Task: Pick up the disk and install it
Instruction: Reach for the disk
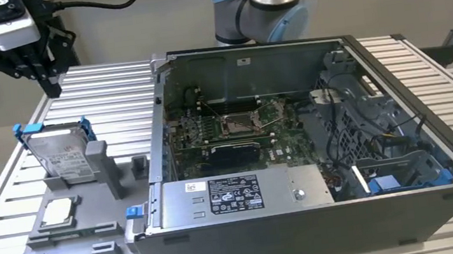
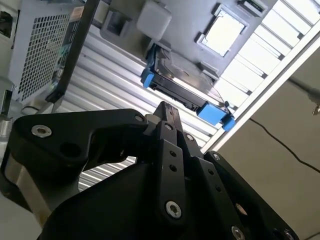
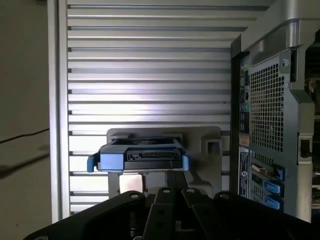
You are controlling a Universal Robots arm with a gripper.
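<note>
The disk (image 1: 60, 153), a silver-grey drive with a white label and blue carrier ends, stands tilted on its edge in a grey holder (image 1: 105, 168) at the exterior view's left. My gripper (image 1: 50, 85) hangs above the slatted table behind the disk, well apart from it, black fingers pressed together with nothing between them. In the second wrist view the shut gripper (image 2: 166, 111) points toward the disk (image 2: 180, 92). In the first wrist view the gripper (image 3: 175, 176) sits just short of the disk's connector end (image 3: 142, 157).
An open computer case (image 1: 315, 155) takes up the middle and the exterior view's right, with motherboard, a grey box with a black label (image 1: 238, 193) and a blue-tabbed bay (image 1: 391, 182). A small square chip (image 1: 57, 212) lies on the grey fixture plate (image 1: 78, 243).
</note>
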